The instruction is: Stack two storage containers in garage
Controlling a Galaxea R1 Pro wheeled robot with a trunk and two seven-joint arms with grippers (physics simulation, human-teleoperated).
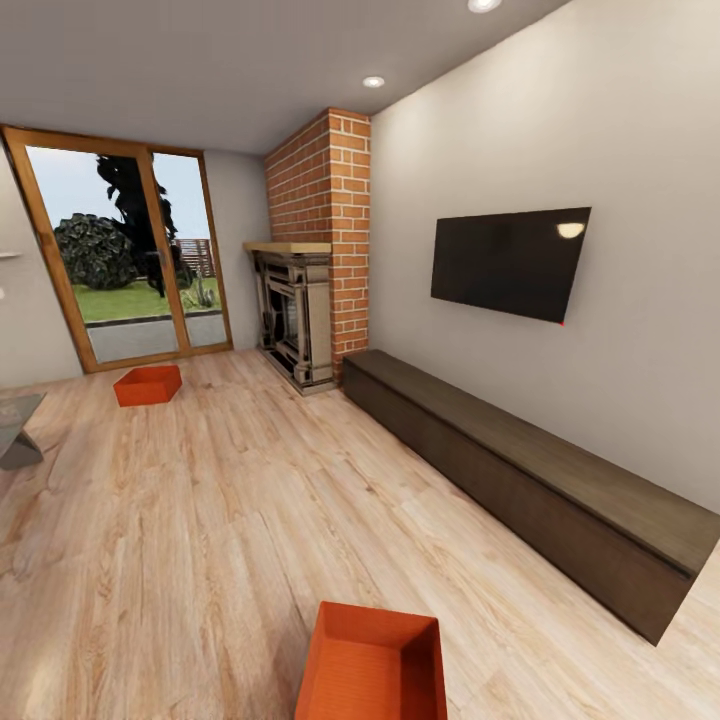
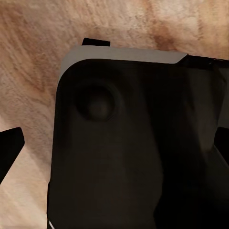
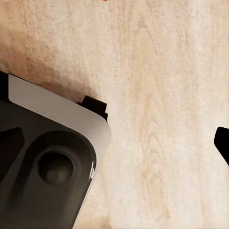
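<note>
We stand in the living room, where two orange-red rectangular plastic bins sit open side up on the light wood plank floor (image 1: 200, 520). The near storage container (image 1: 372, 668) lies just ahead of us at the lower edge of the head view, close enough that we judge it the first to be picked up; the far storage container (image 1: 147, 385) rests well apart from it, near the wood-framed glass doors (image 1: 130, 255) at the far left. To the right, a long dark wooden bench (image 1: 530, 480) runs along the wall beneath a black wall-mounted television (image 1: 510, 262), and a red brick fireplace (image 1: 318, 250) fills the far corner between the bench and the doors. Both wrist views look down past dark rounded housings onto pale planks, which suggests the arms hang tucked low for driving, not reaching. From these views we cannot tell how far either set of jaws is spread, and nothing appears to be held. Neither container has left the living room yet, so the whole carrying job to the garage still lies ahead.
</note>
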